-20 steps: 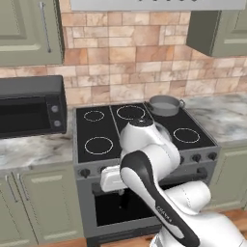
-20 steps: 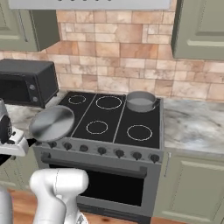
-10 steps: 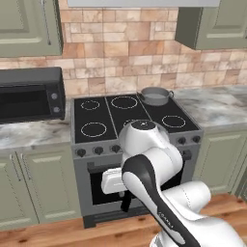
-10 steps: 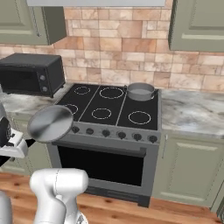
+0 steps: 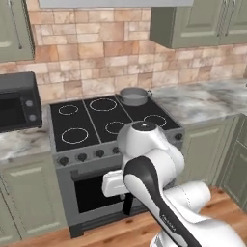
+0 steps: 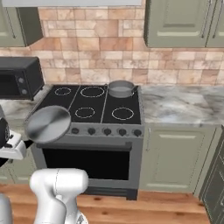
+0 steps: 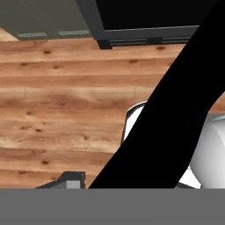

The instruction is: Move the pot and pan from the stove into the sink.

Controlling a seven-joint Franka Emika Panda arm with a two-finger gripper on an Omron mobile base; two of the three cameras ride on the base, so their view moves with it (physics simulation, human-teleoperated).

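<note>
The end effector clamps the pan over the wooden floor, before the stove.

even, bright rendered light; soft shadows, no glare; coarse, slightly blurry low-resolution pictures.
</note>
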